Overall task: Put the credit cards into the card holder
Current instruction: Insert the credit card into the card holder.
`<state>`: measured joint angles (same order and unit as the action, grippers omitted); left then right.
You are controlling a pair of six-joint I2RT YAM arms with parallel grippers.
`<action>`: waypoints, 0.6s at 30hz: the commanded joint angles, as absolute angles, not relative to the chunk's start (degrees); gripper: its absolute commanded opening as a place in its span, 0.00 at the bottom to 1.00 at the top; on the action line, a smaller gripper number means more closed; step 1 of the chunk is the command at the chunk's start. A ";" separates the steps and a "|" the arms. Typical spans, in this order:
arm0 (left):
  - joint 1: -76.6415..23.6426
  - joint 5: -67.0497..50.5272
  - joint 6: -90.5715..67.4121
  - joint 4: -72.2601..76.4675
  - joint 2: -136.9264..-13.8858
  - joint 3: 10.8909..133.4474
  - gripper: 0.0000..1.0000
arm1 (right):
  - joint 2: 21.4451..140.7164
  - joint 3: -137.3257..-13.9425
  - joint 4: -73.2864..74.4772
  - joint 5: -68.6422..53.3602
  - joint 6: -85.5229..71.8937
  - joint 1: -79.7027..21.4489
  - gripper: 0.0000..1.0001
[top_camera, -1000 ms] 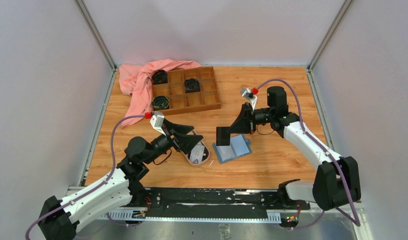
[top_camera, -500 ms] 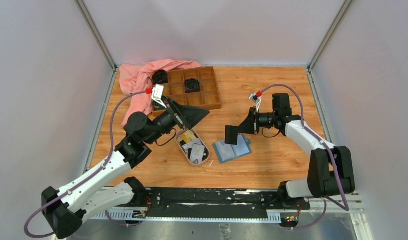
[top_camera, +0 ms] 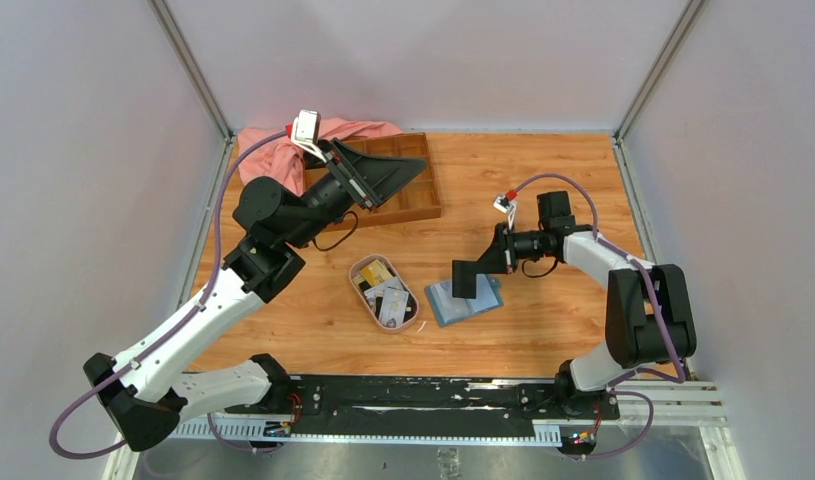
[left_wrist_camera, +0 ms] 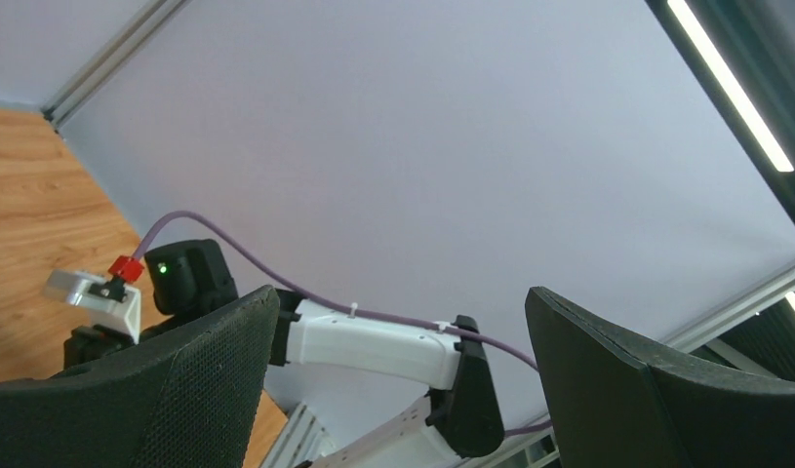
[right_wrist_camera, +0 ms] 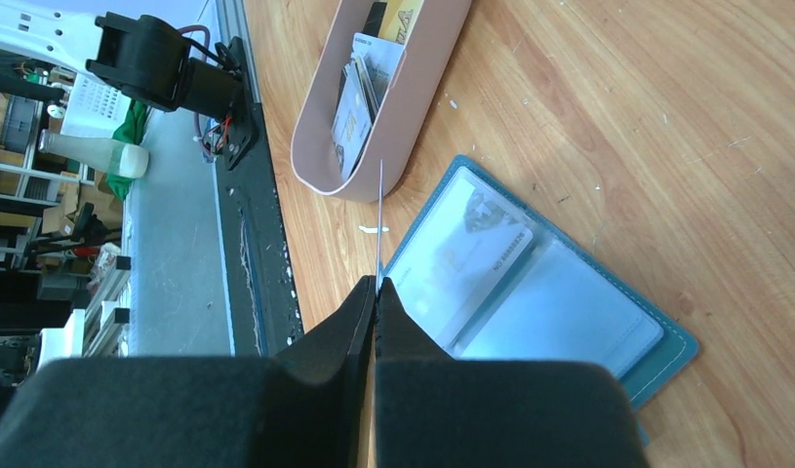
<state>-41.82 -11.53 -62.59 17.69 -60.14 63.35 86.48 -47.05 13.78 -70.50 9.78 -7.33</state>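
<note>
Wooden tabletop (top_camera: 543,180), enclosed by pale grey walls. I find the card holder (top_camera: 468,303) lying opened flat on it, just right of the pink oval dish (top_camera: 416,308), close but apart. One pale card (right_wrist_camera: 468,261) sits in a clear pocket of the half nearer the dish.

The other credit cards (top_camera: 383,292) lie in the dish as a loose pile: yellow-gold, grey-white and dark.

My right tool (top_camera: 473,268) hangs low over the card holder's dish-side edge. Its fingers are pressed together on a thin card (right_wrist_camera: 379,219), which the wrist camera sees edge-on as a bare line. I cannot tell its colour, nor whether its far end touches the card holder.

My left tool (top_camera: 393,175) is held high above the wooden compartment tray (top_camera: 418,200), spread wide with nothing between the fingers. Its camera faces the wall and my right arm.

A pink cloth (top_camera: 268,155) is draped over the tray's far-left corner.
</note>
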 commanded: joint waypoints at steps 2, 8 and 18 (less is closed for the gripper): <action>-41.92 -11.79 -62.78 15.56 -60.58 67.61 1.00 | 87.68 -48.42 16.03 -71.05 12.34 -6.25 0.00; -41.92 -12.72 -61.85 14.94 -61.21 69.68 1.00 | 89.49 -49.59 17.79 -71.11 13.36 -6.19 0.00; -42.01 -14.98 -48.47 14.77 -61.07 63.75 1.00 | 88.68 -49.58 18.33 -67.15 12.57 -4.57 0.00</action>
